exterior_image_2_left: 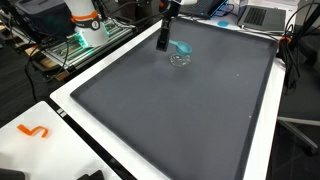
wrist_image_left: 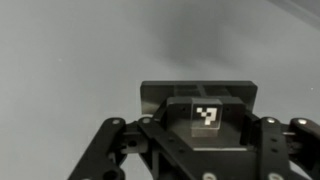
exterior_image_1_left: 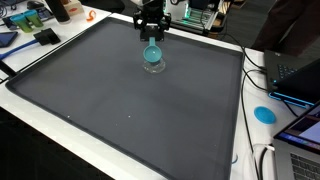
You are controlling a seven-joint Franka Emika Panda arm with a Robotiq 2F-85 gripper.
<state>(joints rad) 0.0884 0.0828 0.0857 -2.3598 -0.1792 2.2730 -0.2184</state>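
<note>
The dark mat (exterior_image_1_left: 120, 110) fills the foreground. Close to its robot-side edge sits a glass dish (exterior_image_2_left: 181, 59) with a teal scoop held above it. The gripper (exterior_image_2_left: 161, 43) hangs just beside the dish, between it and that edge; its jaws are gripping the scoop, though I cannot tell how far they are spread or closed.
</note>
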